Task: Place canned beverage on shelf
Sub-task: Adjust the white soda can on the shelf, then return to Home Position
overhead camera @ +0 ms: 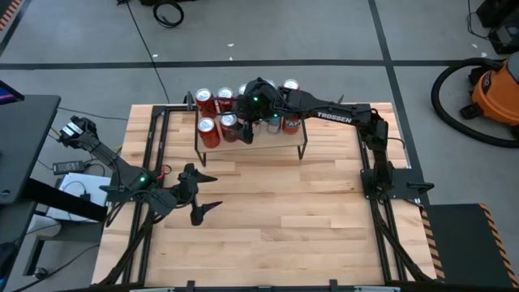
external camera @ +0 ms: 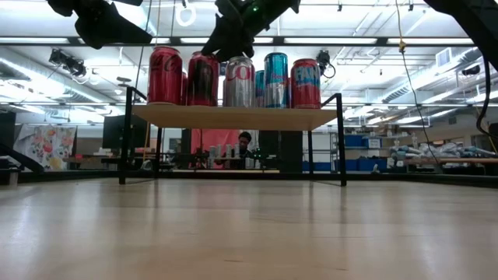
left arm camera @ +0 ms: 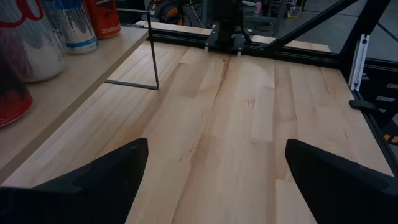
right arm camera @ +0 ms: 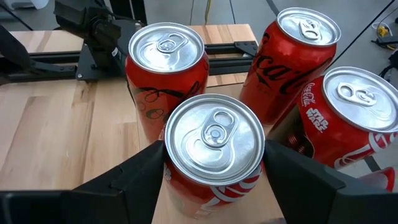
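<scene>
Pictured from above: right gripper (overhead camera: 246,130) lowered over the shelf (overhead camera: 296,139), fingers spread to either side of a red-and-silver can (right arm camera: 213,155) and touching or nearly touching its wall just below the rim. Can standing upright on the pale wood board, near the edge facing the open tabletop (overhead camera: 276,219), with three more red cans crowded close behind and beside it. From table height, a row of cans up on the board: two red, silver, teal and red again, raised on thin black legs.

Likely handling, judged from the look alone: smooth painted aluminium, slippery under hard fingers; thin wall prone to denting if squeezed hard; pull tab unopened, so probably full and fairly heavy. Best taken across the round body a little below the top rim, as here, gripped squarely so as not to twist or tip. Little room between neighbours; a careless retreat could knock one over.

Silver lid bright, tab pointing away from the wrist; white lettering curling around the red side.

Left gripper (overhead camera: 199,197) idle high over the bare tabletop, well apart from the shelf, fingers spread wide on nothing.
</scene>
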